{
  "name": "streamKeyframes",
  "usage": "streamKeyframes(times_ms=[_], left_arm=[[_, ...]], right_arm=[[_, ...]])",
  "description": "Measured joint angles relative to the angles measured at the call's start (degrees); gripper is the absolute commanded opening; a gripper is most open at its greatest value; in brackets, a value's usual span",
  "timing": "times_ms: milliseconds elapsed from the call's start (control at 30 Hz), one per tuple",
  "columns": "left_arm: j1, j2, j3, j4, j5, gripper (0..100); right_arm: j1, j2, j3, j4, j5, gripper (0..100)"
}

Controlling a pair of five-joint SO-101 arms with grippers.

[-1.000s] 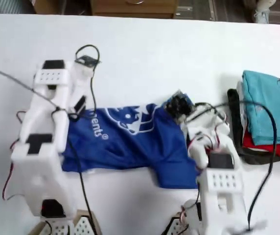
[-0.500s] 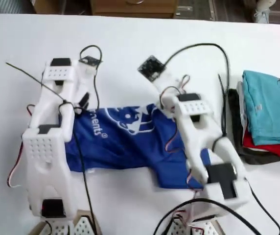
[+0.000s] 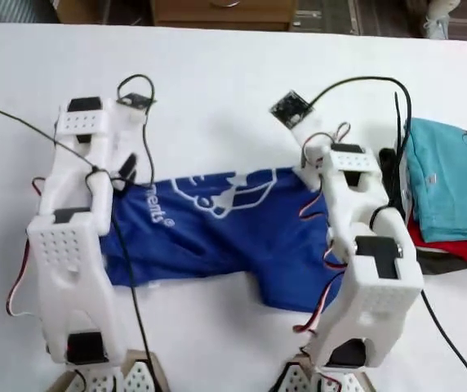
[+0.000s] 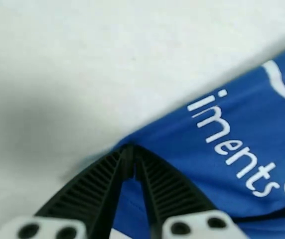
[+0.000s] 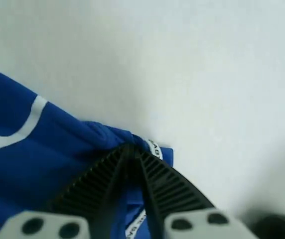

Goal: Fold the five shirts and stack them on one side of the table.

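While the blue shirt (image 3: 217,233) lay on the tabletop (image 3: 217,73), my left fingers (image 4: 127,155) pinched its edge near the white letters (image 4: 232,144), and my right fingers (image 5: 131,155) pinched the corner with the small label (image 5: 155,148). Folded shirts (image 3: 454,188) sat stacked nearby.

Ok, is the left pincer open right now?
No, the left pincer is shut, its tips pinching the edge of the blue shirt.
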Motion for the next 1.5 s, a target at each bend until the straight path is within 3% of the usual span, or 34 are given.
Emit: streamKeyframes(times_ms=[167, 333, 433, 633, 833, 1067, 1333, 1500], left_arm=[[-0.09, 0.26, -2.64, 1.76, 0.0, 4], [-0.26, 0.26, -13.8, 10.46, -0.26, 4], [-0.26, 0.18, -15.12, 11.25, -4.31, 7], [3.34, -7.65, 1.32, 11.52, -17.93, 16], [3.78, -16.79, 19.96, 4.48, -24.18, 17], [3.96, -17.49, 22.33, 0.09, -24.44, 17], [3.87, -20.84, 22.77, 9.49, -30.51, 17], [2.81, -28.92, 30.07, 10.99, -34.81, 17]], right_arm=[[0.35, 0.18, -2.73, 0.53, 0.09, 2.3], [1.14, -3.52, -5.36, 6.15, -3.16, 2.4], [0.88, -9.67, -5.45, 9.49, -4.48, 2.6], [-0.44, -18.29, -5.45, 17.05, -4.84, 15.2], [0.0, -22.07, -5.45, 23.12, -4.84, 14.9], [0.18, -22.24, -5.45, 24.44, -4.84, 14.9], [0.18, -22.24, -5.45, 24.44, -4.84, 14.9], [0.79, -21.8, -5.54, 24.44, -4.84, 14.9]])
